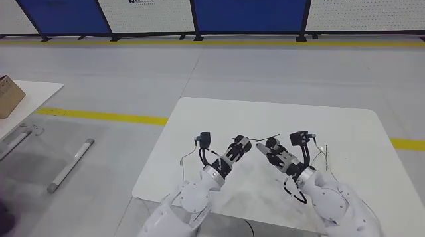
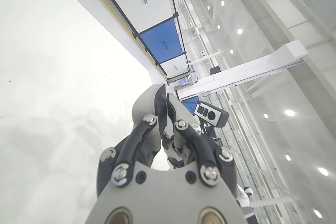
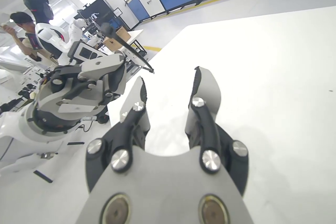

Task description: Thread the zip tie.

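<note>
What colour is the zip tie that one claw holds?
Black. The zip tie shows best in the right wrist view.

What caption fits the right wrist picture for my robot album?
Open right gripper over the table, next to the left gripper, which pinches the zip tie.

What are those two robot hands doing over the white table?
The robot is working with a zip tie. Its left gripper is shut on the thin black zip tie and holds it up above the white table. The right gripper is open and holds nothing. It sits close by, with the tie's free end pointing toward it. I can't tell if the tie is threaded.
</note>
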Tool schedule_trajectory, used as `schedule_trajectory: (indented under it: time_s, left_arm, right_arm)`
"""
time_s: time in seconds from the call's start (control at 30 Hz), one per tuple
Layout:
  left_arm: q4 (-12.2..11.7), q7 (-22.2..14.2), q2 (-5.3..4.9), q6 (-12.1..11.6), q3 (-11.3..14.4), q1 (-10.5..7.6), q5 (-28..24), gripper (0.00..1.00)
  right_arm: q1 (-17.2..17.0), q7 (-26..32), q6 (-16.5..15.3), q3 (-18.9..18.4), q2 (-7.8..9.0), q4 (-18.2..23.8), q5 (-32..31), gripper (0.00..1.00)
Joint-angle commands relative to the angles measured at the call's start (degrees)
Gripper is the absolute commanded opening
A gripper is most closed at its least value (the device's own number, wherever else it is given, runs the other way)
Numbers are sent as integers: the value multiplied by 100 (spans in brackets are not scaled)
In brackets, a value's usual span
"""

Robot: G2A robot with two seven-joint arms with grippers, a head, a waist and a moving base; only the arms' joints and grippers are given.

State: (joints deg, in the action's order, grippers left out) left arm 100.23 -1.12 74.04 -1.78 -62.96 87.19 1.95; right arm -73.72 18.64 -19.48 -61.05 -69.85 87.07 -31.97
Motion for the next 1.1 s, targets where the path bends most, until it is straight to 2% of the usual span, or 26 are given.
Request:
schedule_trajectory:
  time_s: [0.0,0.27,0.43,0.57,0.73,0.8,1.07]
  left_arm:
    - [5,-1,0,2,12,3,15,0]
    - [57,-53,-6,5,59,31,92,0]
    - [77,-71,-8,21,76,29,125,0]
    - [46,-56,-7,29,89,7,155,0]
    - [12,-41,-4,30,100,-19,153,0]
    - [8,-33,-5,25,101,-23,165,0]
    - [-20,-38,-5,5,142,-45,258,0]
  right_arm:
    - [-5,14,0,9,1,14,-24,37]
    - [16,8,11,43,-9,-6,-113,28]
    - [28,-22,39,74,-19,6,-211,29]
    - [40,18,11,92,-24,-1,-227,25]
    - [48,34,0,115,-33,-3,-237,25]
    - [51,35,0,118,-35,-5,-236,20]
    - [70,24,0,111,-40,3,-187,21]
